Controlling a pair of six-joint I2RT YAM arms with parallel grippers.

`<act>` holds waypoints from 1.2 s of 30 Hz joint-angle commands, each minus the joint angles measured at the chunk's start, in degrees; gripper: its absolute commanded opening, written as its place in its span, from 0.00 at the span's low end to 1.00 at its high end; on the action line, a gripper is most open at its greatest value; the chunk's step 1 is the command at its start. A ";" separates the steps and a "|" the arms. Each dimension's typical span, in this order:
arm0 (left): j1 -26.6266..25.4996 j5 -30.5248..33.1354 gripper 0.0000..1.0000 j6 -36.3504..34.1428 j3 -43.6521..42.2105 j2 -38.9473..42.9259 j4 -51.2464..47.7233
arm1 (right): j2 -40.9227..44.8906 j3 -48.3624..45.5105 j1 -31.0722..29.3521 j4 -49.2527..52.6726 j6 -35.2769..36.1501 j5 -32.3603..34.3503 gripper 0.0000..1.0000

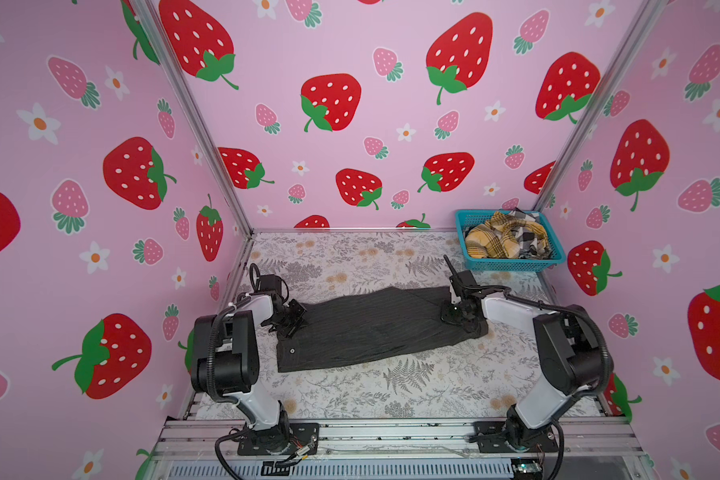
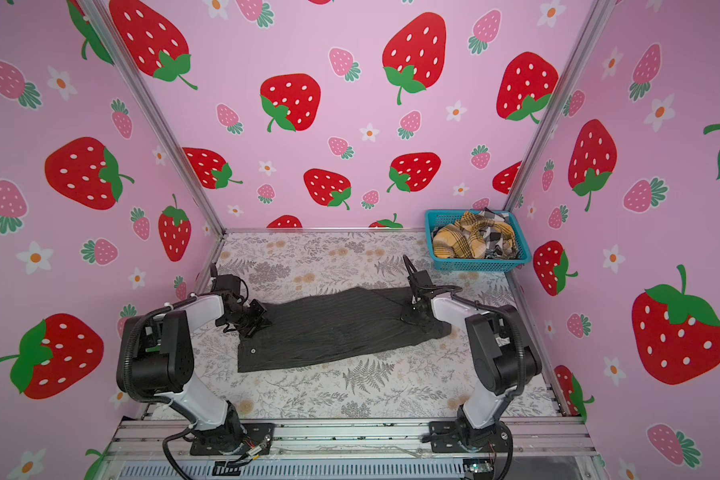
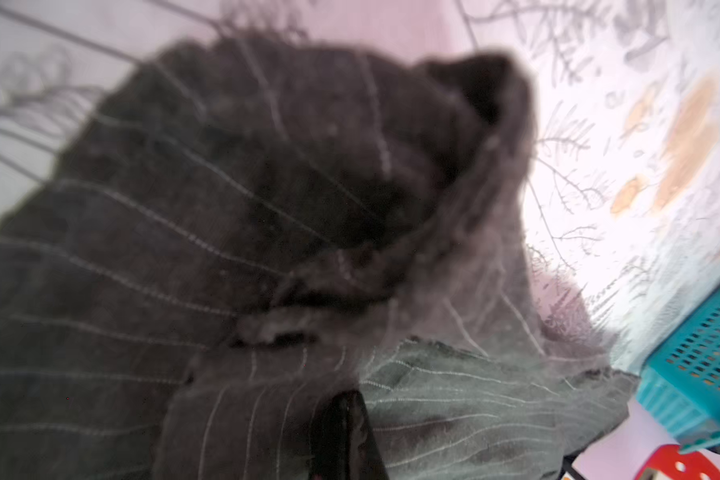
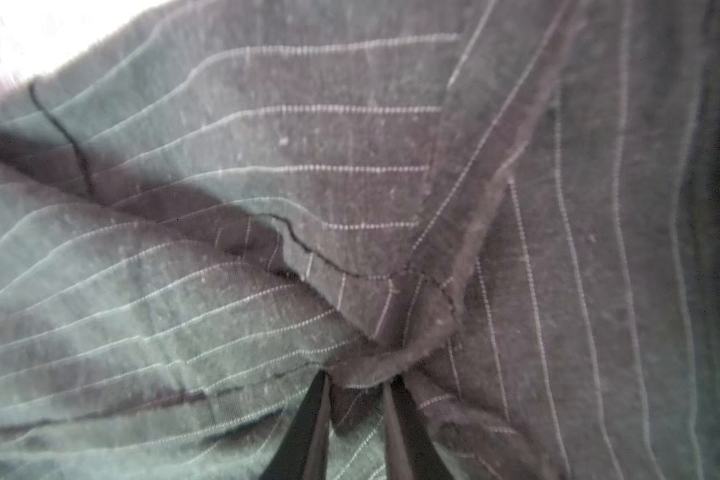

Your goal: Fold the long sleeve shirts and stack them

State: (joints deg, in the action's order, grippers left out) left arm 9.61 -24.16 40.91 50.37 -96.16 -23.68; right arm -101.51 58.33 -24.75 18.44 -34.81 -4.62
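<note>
A pair of dark charcoal pinstriped trousers (image 1: 375, 328) (image 2: 333, 328) lies as a long folded strip across the middle of the table in both top views. My left gripper (image 1: 295, 320) (image 2: 258, 320) sits at its left end. In the left wrist view the left gripper (image 3: 347, 399) has its jaws pressed together, with the trousers (image 3: 225, 249) bunched around them. My right gripper (image 1: 454, 318) (image 2: 412, 313) is down on the trousers' right end. In the right wrist view the right gripper (image 4: 360, 380) pinches a raised fold of the trousers (image 4: 308, 166) between its fingers.
A teal mesh basket (image 1: 512, 264) (image 2: 474, 264) (image 3: 707, 365) stands at the back right corner. It holds a crumpled mustard plaid shirt (image 1: 491, 241) and a black-white check shirt (image 1: 531, 239). Strawberry-print walls close in three sides, and a metal rail runs along the front.
</note>
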 commanded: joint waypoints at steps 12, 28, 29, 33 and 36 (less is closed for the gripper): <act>-27.98 6.31 0.00 7.35 -8.80 11.40 -4.52 | -23.80 58.30 -0.89 21.44 15.47 -12.84 0.46; -28.49 1.99 0.12 0.52 5.73 9.70 -13.43 | 0.34 9.42 -18.75 1.37 -2.72 -7.62 0.41; -28.45 1.21 0.11 0.81 4.59 9.14 -12.40 | -0.79 9.42 -19.27 1.19 -3.12 -7.15 0.39; -28.49 -0.93 0.08 2.35 -0.10 7.57 -8.05 | -4.29 7.94 -19.57 -1.34 -4.95 -7.12 0.37; -28.46 -1.39 0.07 3.01 -2.58 6.13 -5.90 | -7.95 9.27 -18.23 -0.57 -4.86 -5.48 0.33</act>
State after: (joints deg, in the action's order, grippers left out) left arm -18.96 -23.57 43.35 49.10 -89.27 -32.27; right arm -106.67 66.92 -43.97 18.98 -37.89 -12.14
